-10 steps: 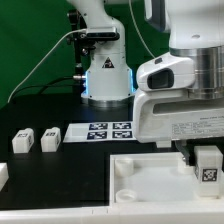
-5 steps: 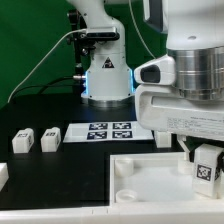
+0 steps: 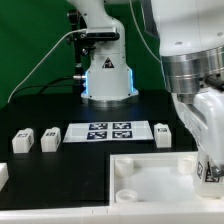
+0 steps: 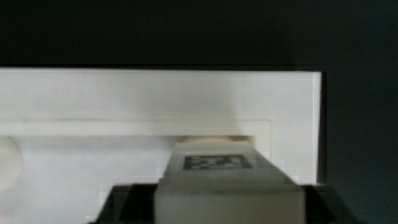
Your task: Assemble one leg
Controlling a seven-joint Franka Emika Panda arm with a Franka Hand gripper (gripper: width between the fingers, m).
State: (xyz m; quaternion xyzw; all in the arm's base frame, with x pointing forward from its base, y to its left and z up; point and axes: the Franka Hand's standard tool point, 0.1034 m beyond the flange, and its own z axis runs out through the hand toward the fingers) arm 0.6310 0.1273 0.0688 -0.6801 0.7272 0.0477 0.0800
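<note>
The arm's gripper point(image 3: 211, 165) hangs at about four o'clock in the exterior view, low over the large white panel point(image 3: 150, 178) that lies on the black worktop point(image 3: 60, 105). Its jaws are closed on a leg point(image 3: 209, 170), a small white block with a black-and-white marker on its face, held upright at the panel's edge toward three o'clock. In the wrist view the same leg point(image 4: 217, 172) stands between the two dark fingers point(image 4: 134, 200), its marker facing the camera, with a corner of the white panel point(image 4: 160, 100) behind it and a shallow recess in the panel just past the leg's far end. Whether the leg touches the panel cannot be told from either view.

Four more legs lie loose on the worktop, one of them cut off at the left edge of the exterior view. Two sit side by side at about nine o'clock in the exterior view, one point(image 3: 23, 141) nearer the edge and the other point(image 3: 50, 139) just beside it. The last point(image 3: 164, 132) rests near the centre-right, close to the robot's wrist. Between it and the pair lies the marker board point(image 3: 108, 131), flat, with its tags facing up. A round socket point(image 3: 125, 170) shows in the panel's corner toward seven o'clock. The robot's base point(image 3: 107, 75) stands at twelve o'clock, against a green backdrop point(image 3: 30, 40).
</note>
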